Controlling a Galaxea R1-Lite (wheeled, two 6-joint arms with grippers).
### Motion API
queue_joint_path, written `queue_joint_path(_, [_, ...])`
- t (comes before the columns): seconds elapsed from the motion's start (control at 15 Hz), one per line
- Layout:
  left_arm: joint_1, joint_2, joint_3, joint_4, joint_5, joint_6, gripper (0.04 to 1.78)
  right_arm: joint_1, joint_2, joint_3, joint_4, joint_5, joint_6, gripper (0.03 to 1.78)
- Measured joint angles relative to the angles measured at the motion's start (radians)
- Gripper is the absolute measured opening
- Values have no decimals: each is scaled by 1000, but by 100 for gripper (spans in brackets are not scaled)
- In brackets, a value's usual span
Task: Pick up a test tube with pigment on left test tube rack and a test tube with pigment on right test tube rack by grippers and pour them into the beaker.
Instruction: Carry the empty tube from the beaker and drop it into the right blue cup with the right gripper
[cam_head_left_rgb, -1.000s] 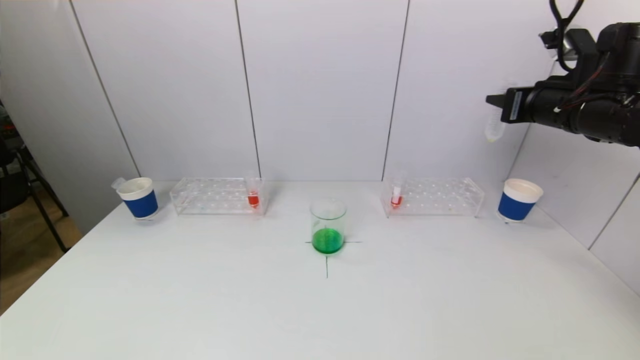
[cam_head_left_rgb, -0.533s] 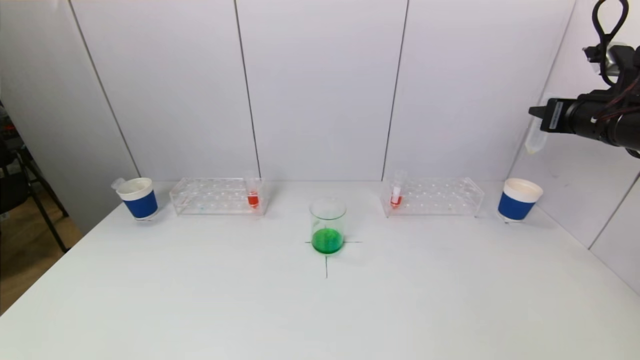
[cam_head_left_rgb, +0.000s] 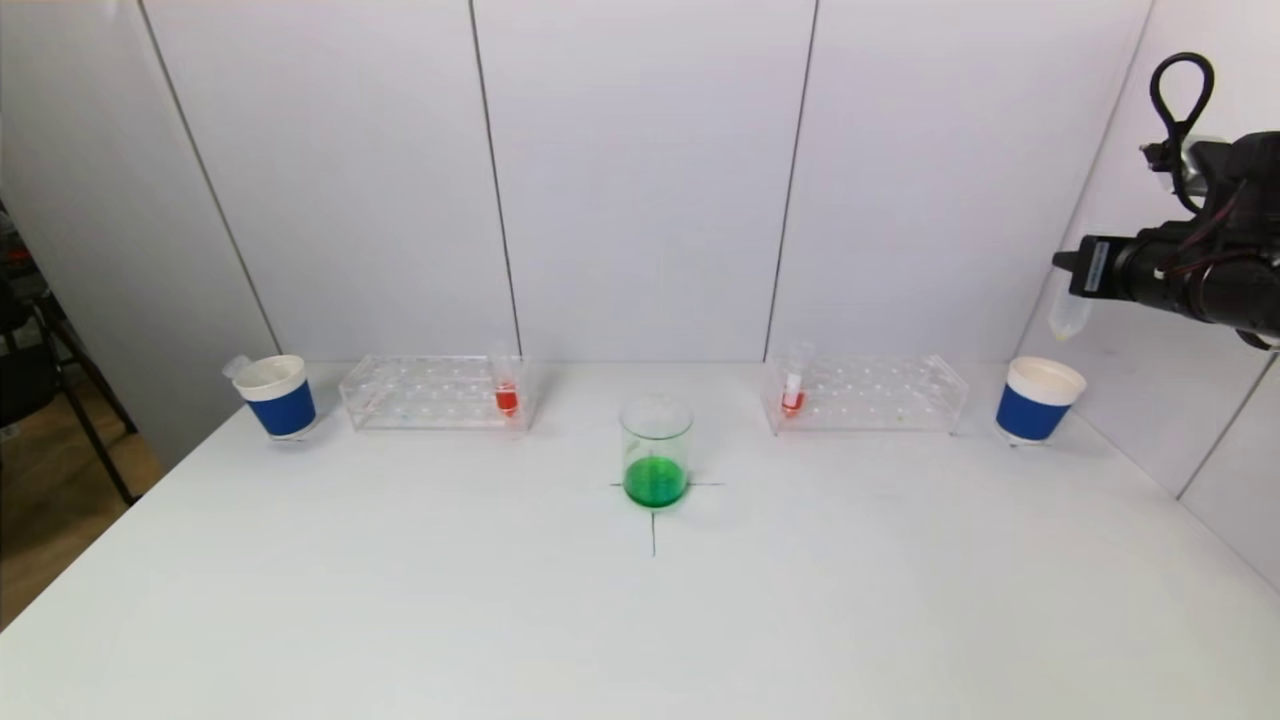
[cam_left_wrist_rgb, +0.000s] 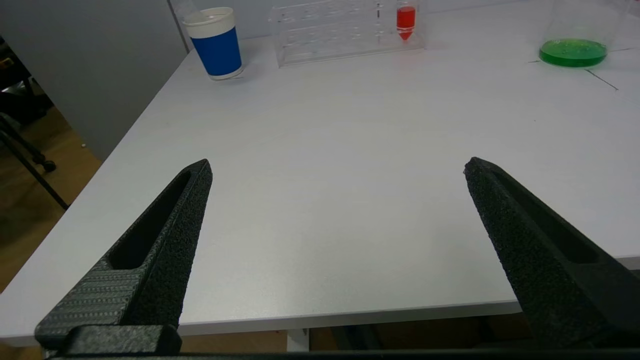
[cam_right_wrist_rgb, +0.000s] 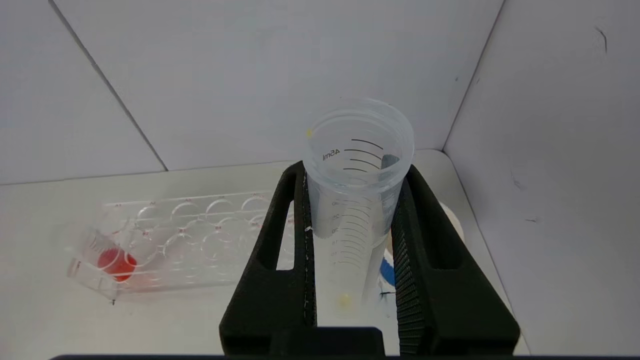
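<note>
The glass beaker (cam_head_left_rgb: 656, 452) with green liquid stands at mid-table on a cross mark. The left test tube rack (cam_head_left_rgb: 435, 392) holds a tube of red pigment (cam_head_left_rgb: 507, 392); the right test tube rack (cam_head_left_rgb: 868, 394) holds another red one (cam_head_left_rgb: 793, 390). High at the right, my right gripper (cam_head_left_rgb: 1072, 272) is shut on a clear test tube (cam_head_left_rgb: 1066, 310) hanging upright above the right blue cup (cam_head_left_rgb: 1038, 400). In the right wrist view that tube (cam_right_wrist_rgb: 350, 235) holds only a yellowish trace at its tip. My left gripper (cam_left_wrist_rgb: 336, 167) is open over the table's near left edge, holding nothing.
A second blue cup (cam_head_left_rgb: 278, 396) with a tube leaning in it stands left of the left rack. White wall panels close off the back and right side. The table's front edge (cam_left_wrist_rgb: 350, 312) lies just under the left gripper.
My right arm has swung to the right and lower, carrying the clear tube from above the right rack's end to above the right blue cup. Nothing else has moved.
</note>
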Motion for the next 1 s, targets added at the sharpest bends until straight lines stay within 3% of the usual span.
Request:
queue_joint_path(0.27, [0, 0, 0, 0, 0, 0, 176, -18, 95, -14, -122, -24, 0, 50])
queue_joint_path(1.0, [0, 0, 0, 0, 0, 0, 176, -119, 268, -107, -133, -10, -1, 50])
